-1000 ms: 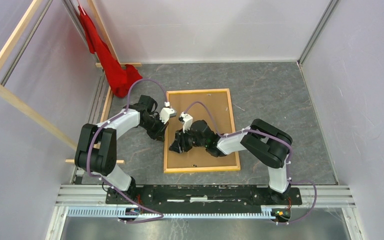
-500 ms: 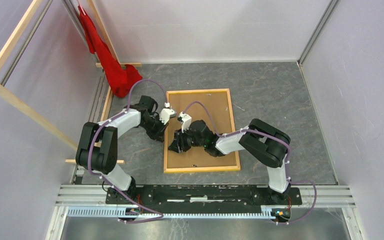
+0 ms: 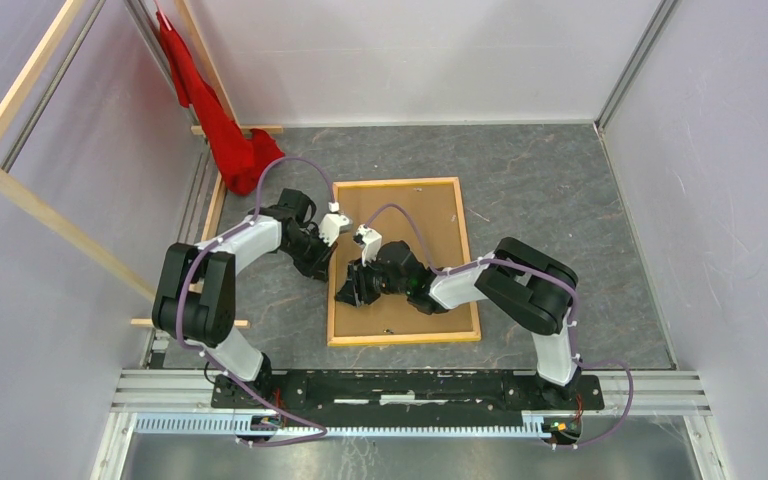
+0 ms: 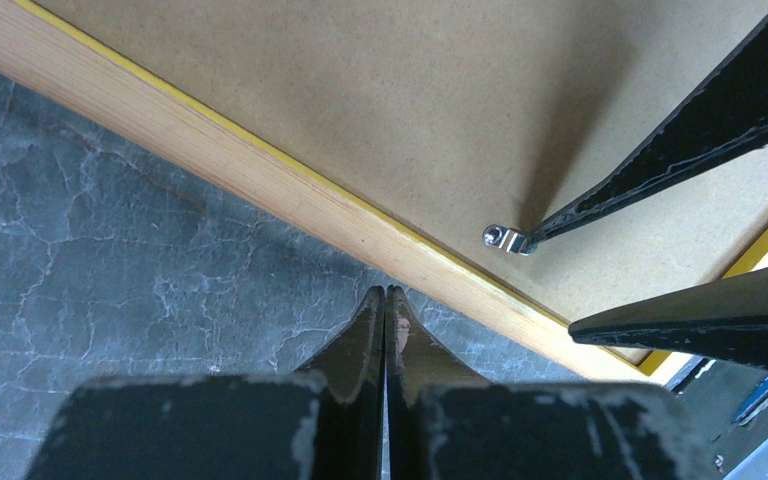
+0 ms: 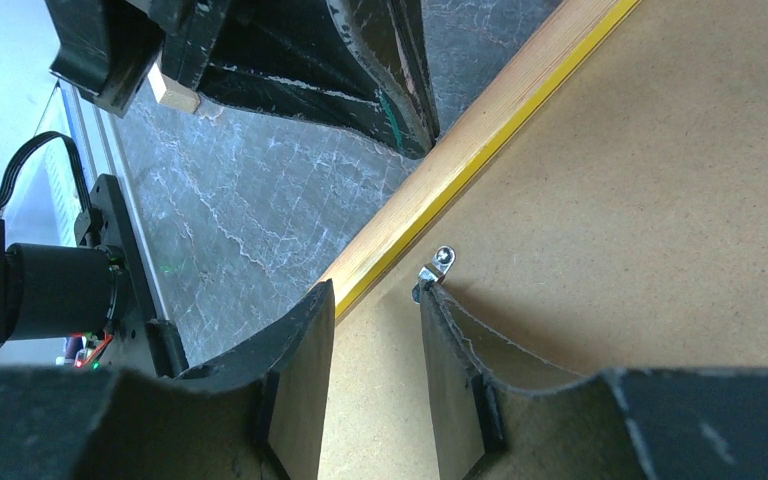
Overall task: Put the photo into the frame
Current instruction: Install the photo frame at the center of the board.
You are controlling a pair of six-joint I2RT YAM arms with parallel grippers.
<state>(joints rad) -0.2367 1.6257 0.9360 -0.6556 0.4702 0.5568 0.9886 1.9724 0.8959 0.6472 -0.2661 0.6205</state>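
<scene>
Frame (image 3: pixel 410 338) lies back-up on the grey table (image 3: pixel 560 230); the brown backing board (image 3: pixel 440 230) sits inside the frame; the right gripper (image 5: pixel 373 298) is half open over the frame's left rail, gripping nothing, one fingertip (image 5: pixel 426 300) touching the metal tab (image 5: pixel 438 265); the left gripper (image 4: pixel 387 292), closed tight and empty, points at that rail's outer edge.

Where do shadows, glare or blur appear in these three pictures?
Top external: even light, sharp, no hard shadows on the backing board. Left wrist: the right gripper casts a soft shadow on the board beside the metal clip; the left gripper looks nearly black. Right wrist: upper-left corner washed out pale; the frame is sharp.
</scene>
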